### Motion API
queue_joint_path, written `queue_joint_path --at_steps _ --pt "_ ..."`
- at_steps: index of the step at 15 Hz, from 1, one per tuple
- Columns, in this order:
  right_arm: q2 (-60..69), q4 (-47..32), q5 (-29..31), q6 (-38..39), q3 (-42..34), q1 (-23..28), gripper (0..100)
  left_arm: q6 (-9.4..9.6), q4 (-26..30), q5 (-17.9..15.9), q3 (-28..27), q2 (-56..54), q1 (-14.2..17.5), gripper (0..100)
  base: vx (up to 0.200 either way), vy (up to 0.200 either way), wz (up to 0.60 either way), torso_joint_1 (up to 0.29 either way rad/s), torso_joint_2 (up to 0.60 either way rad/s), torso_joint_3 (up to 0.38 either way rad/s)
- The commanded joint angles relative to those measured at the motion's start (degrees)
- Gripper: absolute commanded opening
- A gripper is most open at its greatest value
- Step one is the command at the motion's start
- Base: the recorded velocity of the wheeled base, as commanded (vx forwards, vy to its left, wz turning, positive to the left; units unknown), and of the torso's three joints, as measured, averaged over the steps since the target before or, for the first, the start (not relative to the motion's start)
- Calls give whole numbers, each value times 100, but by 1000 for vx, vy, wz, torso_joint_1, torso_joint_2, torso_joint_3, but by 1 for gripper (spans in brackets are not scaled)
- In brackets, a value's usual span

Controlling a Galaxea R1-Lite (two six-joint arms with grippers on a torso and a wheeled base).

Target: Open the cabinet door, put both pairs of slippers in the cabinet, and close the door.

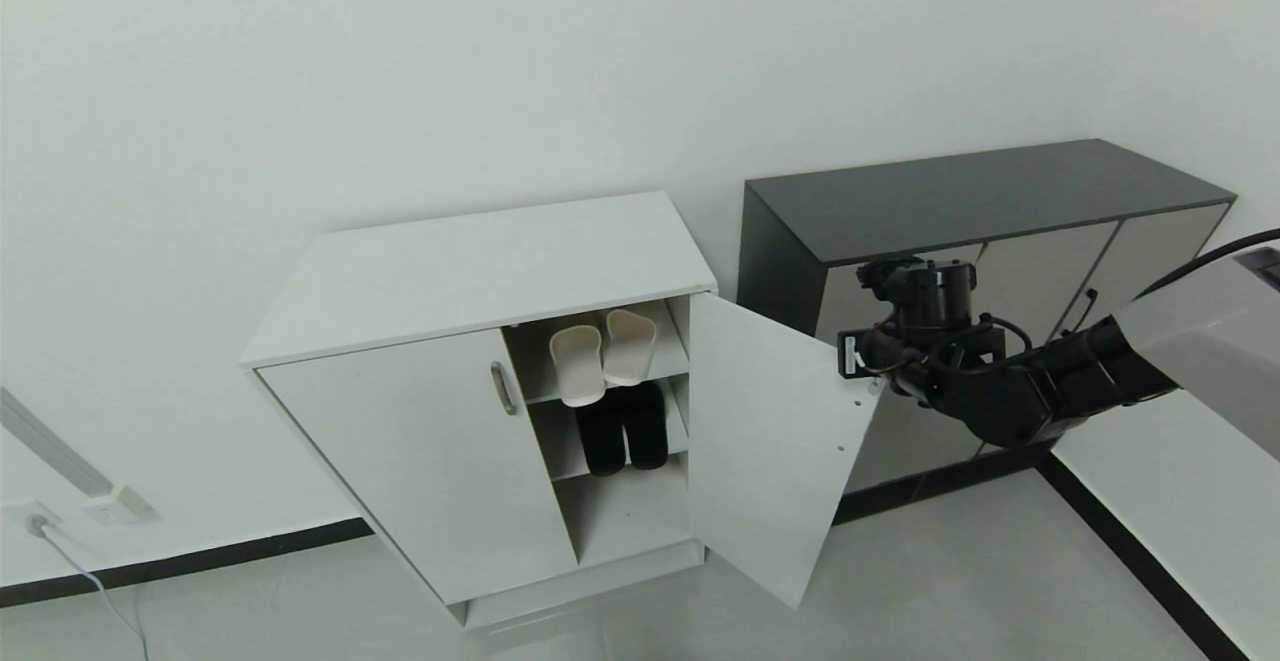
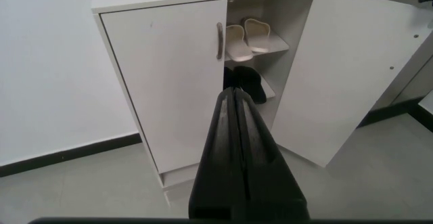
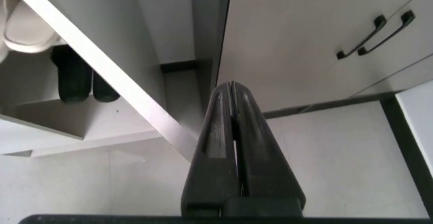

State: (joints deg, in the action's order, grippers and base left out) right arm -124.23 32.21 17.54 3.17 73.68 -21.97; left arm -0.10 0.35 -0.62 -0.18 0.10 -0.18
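The white cabinet stands against the wall, its left door closed and its right door swung wide open. Just beside it stands a dark-topped sideboard. The right gripper sits at the open door's free edge, on its outer side, with its fingers pressed together on nothing; I cannot tell whether it touches the door. The left gripper hangs in front of the cabinet, apart from it, fingers also pressed together and empty. Inside, the white slippers lie on the top shelf, heels over its front edge. The black slippers lie on the shelf below. A metal handle is on the closed door.
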Motion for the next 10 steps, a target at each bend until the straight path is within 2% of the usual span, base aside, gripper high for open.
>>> queue_joint_path --at_steps 1,6,10 --pt "-13 -4 4 -1 -12 -9 0 1 0 1 1 -1 1 0 0 0 0 0 0 0" --pt "92 -4 21 -1 -161 -115 0 1 0 1 1 -1 1 0 0 0 0 0 0 0" --pt "418 66 48 8 -618 -537 0 1 0 1 1 -1 1 0 0 0 0 0 0 0"
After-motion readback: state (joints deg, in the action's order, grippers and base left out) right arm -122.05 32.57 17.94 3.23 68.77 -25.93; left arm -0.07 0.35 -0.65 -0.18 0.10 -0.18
